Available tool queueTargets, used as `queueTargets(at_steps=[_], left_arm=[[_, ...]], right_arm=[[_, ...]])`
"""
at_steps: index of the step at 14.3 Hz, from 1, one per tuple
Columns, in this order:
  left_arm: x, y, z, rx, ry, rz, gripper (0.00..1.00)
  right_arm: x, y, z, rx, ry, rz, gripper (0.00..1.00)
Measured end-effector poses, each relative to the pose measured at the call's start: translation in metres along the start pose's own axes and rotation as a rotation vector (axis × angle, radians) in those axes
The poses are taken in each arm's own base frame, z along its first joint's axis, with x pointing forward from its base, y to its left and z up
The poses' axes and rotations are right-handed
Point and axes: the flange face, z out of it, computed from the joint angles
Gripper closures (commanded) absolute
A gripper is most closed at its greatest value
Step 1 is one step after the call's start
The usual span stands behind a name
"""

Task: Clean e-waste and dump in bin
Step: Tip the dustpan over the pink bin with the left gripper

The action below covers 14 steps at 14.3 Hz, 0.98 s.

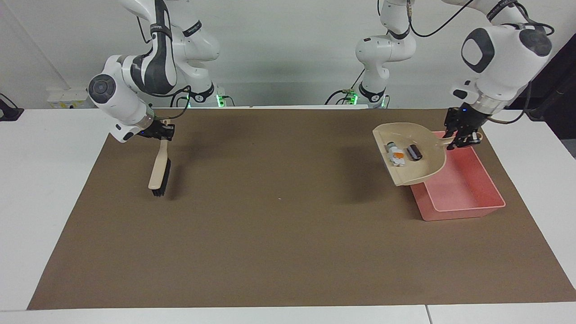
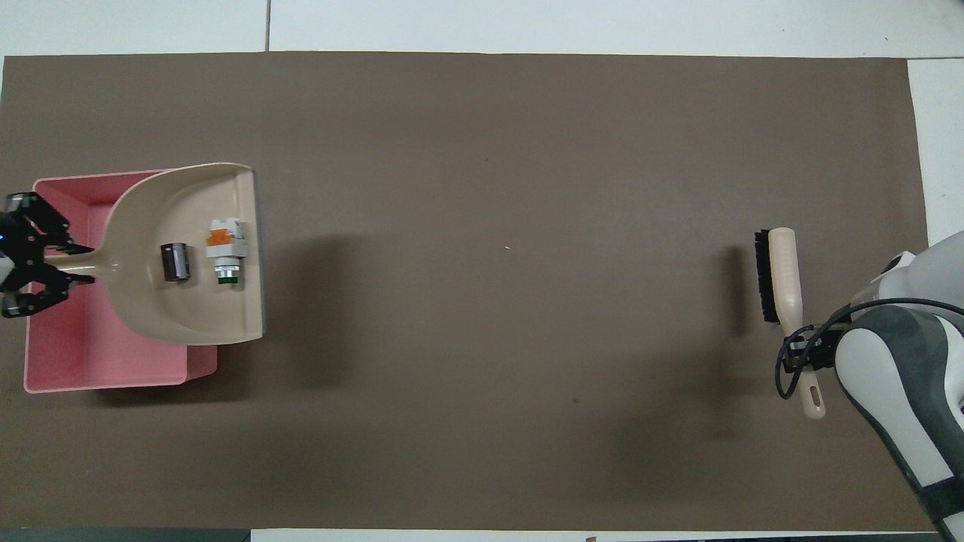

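The left gripper (image 1: 461, 134) has its fingers clamped on the handle of the beige dustpan (image 1: 411, 155) and holds it up over the pink bin (image 1: 468, 193), which sits at the left arm's end of the worktop. Both bits of e-waste, the white-grey part (image 1: 395, 155) and the black block (image 1: 414, 152), lie in the pan, probably ready to be tipped out. The right gripper (image 1: 162, 133) is clamped on the brush (image 1: 160, 168) near the right arm's end, out of the way. I can read no writing.
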Motion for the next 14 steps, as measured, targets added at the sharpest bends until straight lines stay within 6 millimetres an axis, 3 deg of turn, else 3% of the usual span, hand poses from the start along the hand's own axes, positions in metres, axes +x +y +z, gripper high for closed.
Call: queueTargets(at_steps=[4, 8, 11, 14], left_arm=[[-0.070, 0.001, -0.012, 0.018, -0.037, -0.086, 1.00], [-0.117, -0.008, -0.030, 0.044, -0.105, -0.143, 1.00], [-0.135, -0.022, -0.024, 0.029, -0.151, -0.151, 1.00], [-0.137, -0.042, -0.007, -0.009, -0.234, -0.111, 1.00]], right_arm=[[0.010, 0.005, 0.013, -0.058, -0.011, -0.073, 1.00], [0.012, 0.003, 0.018, -0.059, -0.022, -0.078, 1.00], [0.012, 0.006, 0.018, -0.057, -0.024, -0.066, 1.00], [0.012, 0.006, 0.018, -0.057, -0.023, -0.025, 1.00]])
